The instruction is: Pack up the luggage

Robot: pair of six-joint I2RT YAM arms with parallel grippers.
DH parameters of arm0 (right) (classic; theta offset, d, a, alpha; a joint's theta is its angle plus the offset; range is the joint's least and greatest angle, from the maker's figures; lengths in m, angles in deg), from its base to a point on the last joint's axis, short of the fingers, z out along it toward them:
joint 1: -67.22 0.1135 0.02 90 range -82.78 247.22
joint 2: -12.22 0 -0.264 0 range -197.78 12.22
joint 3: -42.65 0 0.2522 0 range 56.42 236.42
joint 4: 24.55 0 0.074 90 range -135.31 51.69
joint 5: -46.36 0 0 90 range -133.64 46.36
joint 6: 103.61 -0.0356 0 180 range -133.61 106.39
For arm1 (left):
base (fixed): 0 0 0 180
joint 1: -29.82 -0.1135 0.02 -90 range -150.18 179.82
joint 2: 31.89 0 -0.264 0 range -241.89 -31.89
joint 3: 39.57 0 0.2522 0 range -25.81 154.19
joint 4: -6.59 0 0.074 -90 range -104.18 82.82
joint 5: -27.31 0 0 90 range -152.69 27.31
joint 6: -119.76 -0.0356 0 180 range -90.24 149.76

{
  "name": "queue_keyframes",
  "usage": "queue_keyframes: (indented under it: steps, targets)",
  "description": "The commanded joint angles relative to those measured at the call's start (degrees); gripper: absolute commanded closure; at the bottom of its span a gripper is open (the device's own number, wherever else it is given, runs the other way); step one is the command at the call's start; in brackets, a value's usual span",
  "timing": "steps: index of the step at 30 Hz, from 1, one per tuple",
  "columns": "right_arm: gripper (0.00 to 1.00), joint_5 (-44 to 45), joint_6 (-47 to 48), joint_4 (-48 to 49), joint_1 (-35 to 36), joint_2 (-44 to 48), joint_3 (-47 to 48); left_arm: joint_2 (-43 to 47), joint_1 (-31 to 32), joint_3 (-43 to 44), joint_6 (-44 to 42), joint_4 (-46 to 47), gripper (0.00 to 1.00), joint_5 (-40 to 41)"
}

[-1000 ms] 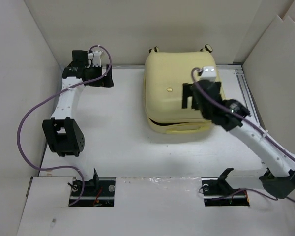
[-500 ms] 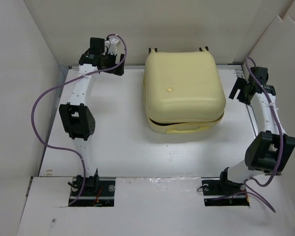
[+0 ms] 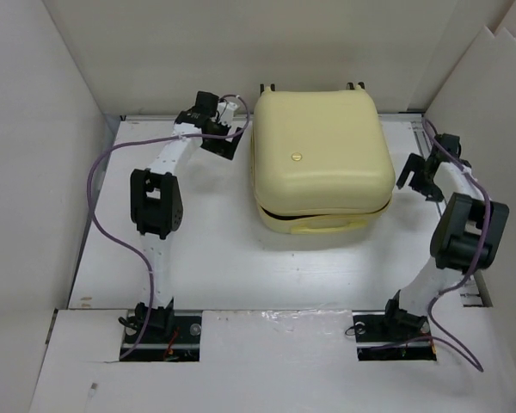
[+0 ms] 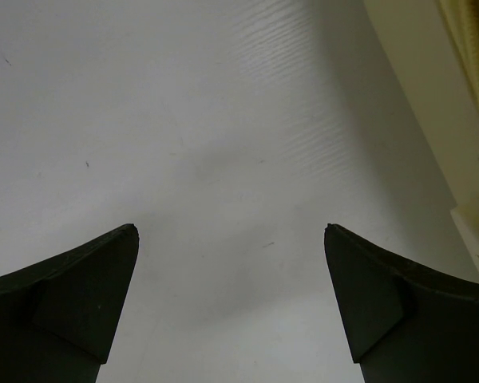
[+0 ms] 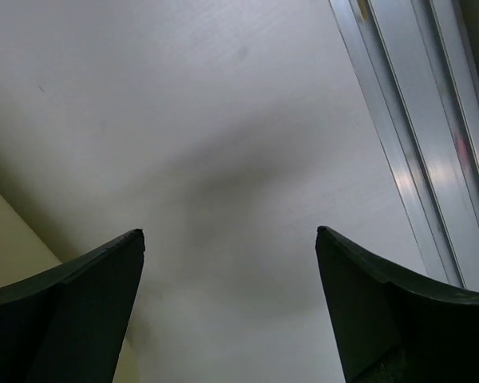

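The left claw (image 3: pixel 225 142) hangs by the far left corner of the luggage (image 3: pixel 322 155), spread wide and gripping nothing, with bare tabletop (image 3: pixel 215 249) showing between its fingers. The luggage lies flat at the middle of the tabletop towards the back, its lid down, though a seam gapes along the near edge. The right claw (image 3: pixel 413 178) sits just off the case's right side, next to a metal rail (image 5: pixel 415 120), likewise wide apart and empty. Packing looks near its end. The next move likely calls for pressing the shell shut or fastening it.
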Motion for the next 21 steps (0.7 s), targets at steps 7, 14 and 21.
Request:
queue_keyframes:
  steps: [7, 14, 21]
  targets:
    - [0.11, -17.22, 8.95, 0.80, 5.44, -25.98, 31.78, -5.01, -1.04, 0.06, 1.23, 3.90, 0.00, -5.37]
    - [0.13, -37.42, 11.14, 2.72, 14.40, -40.57, 53.05, 7.98, 5.81, -22.60, -10.60, 14.87, 0.00, -9.68]
    - [0.13, -53.34, 12.20, 8.25, 27.85, -48.24, 65.48, 18.02, 18.46, -41.62, -22.15, 22.19, 0.00, -2.92]
